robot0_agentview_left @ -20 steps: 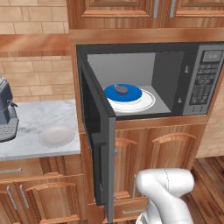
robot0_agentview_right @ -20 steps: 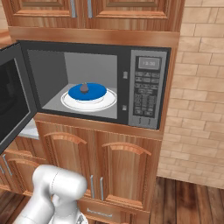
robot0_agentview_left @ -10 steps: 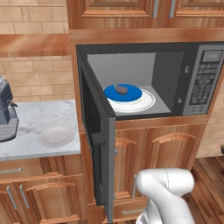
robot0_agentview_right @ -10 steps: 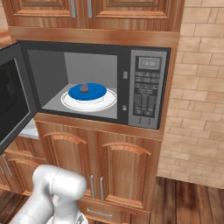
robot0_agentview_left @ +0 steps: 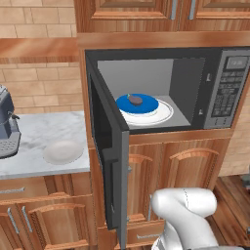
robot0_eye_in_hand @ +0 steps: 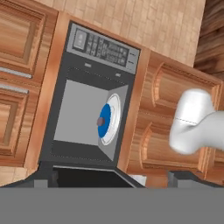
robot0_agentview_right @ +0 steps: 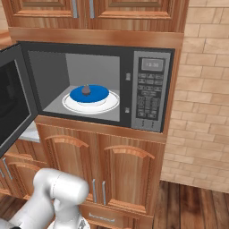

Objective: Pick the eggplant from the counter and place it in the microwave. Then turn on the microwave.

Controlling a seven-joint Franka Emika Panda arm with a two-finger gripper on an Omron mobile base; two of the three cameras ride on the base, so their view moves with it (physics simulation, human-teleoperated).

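Eggplant (robot0_agentview_left: 135, 100) rests on a blue plate (robot0_agentview_right: 96, 95) inside the microwave (robot0_agentview_right: 152, 94), placed there for heating. Microwave door (robot0_agentview_left: 105, 146) hangs wide open, so it likely needs shutting before starting. Gripper jaws stand open, holding nothing.

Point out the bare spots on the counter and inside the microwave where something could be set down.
The white-grey marbled counter is bare between the grey coffee machine and the open dark microwave door, apart from a pale round dish near the front edge. Inside the grey built-in microwave, the white turntable, blue plate and small dark eggplant crowd the floor; only narrow margins stay free.
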